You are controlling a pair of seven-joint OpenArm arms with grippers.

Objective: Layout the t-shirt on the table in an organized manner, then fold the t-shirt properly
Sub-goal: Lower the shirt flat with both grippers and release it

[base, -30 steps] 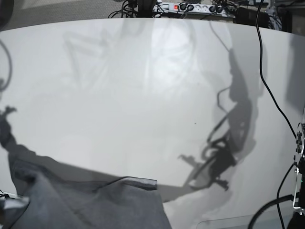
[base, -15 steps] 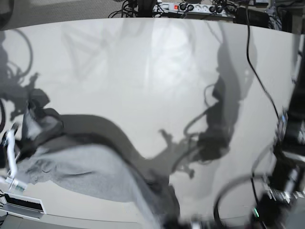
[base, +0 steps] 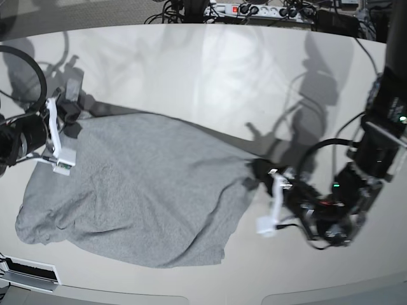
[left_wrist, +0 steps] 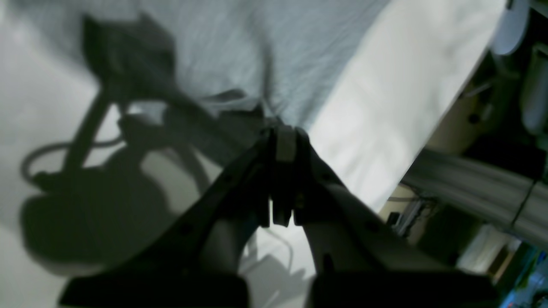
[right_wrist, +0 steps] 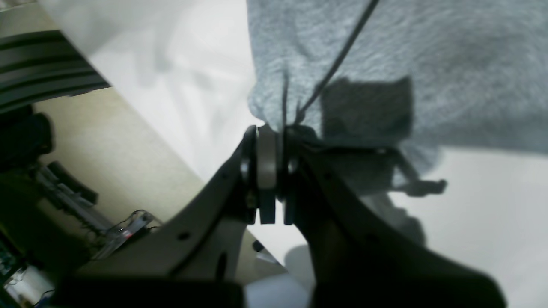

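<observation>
The heather-grey t-shirt lies spread, with some wrinkles, on the left and middle of the off-white table. No lettering shows. My right gripper is at the shirt's far left corner and is shut on the cloth; the right wrist view shows the gripper pinching the shirt's edge. My left gripper is at the shirt's right edge. The left wrist view shows it shut on a fold of the shirt, well above the table.
A power strip with cables lies beyond the table's far edge. A flat black-and-white device sits at the front left edge. The shirt's lower hem lies close to the table's front edge.
The shirt was bunched at the front left; now it is pulled out wide across the table. The right gripper moved to the far left, and the left arm came in from the right holding the other edge.
</observation>
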